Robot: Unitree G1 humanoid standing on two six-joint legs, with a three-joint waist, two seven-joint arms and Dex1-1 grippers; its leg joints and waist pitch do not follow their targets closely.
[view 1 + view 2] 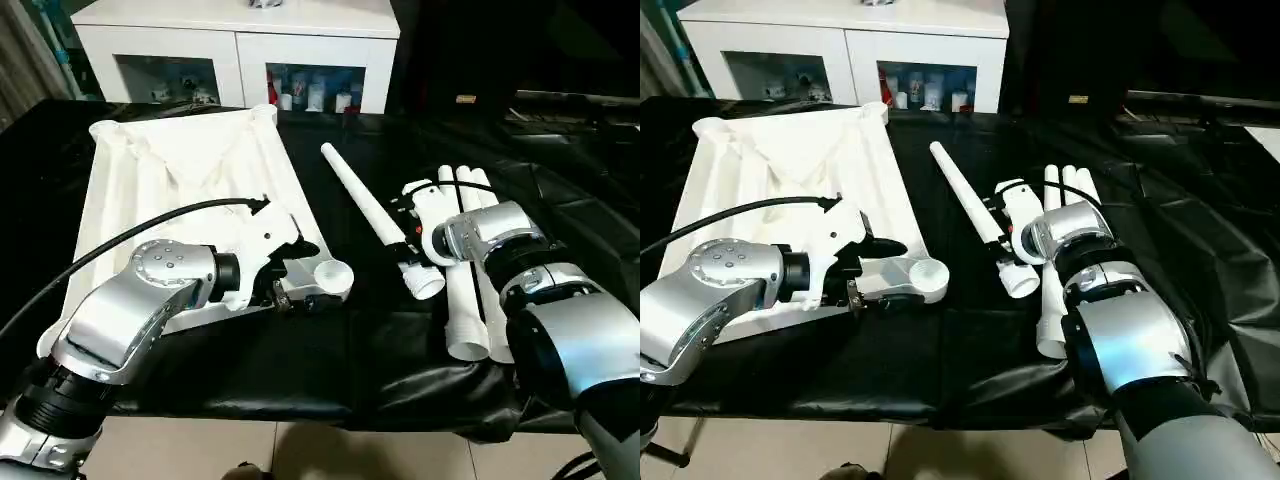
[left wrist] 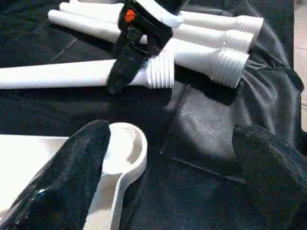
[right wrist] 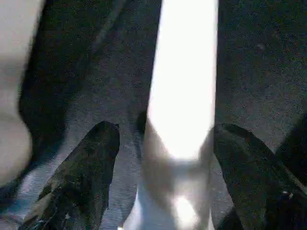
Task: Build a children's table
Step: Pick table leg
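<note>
- The white tabletop (image 1: 190, 190) lay underside up on the black-covered desk (image 1: 300, 370), its near corner socket (image 1: 333, 276) beside the released left hand (image 1: 290, 290).
- One tapered leg (image 1: 370, 212) lay apart between the unclenched fingers of the right hand (image 3: 163, 143); three more legs (image 1: 470, 290) lay alongside.
- Closing off-centre could roll the round leg away, or nudge the neighbouring pile.

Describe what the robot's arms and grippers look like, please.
Both arms have rounded, glossy silver forearm shells with black joint rings. The left arm ends in a white wrist housing, and a thin black cable arcs over it. The left gripper has two blunt, matte black fingers. The right gripper is black too, with a small orange-red mark near its base and white housing behind.
</note>
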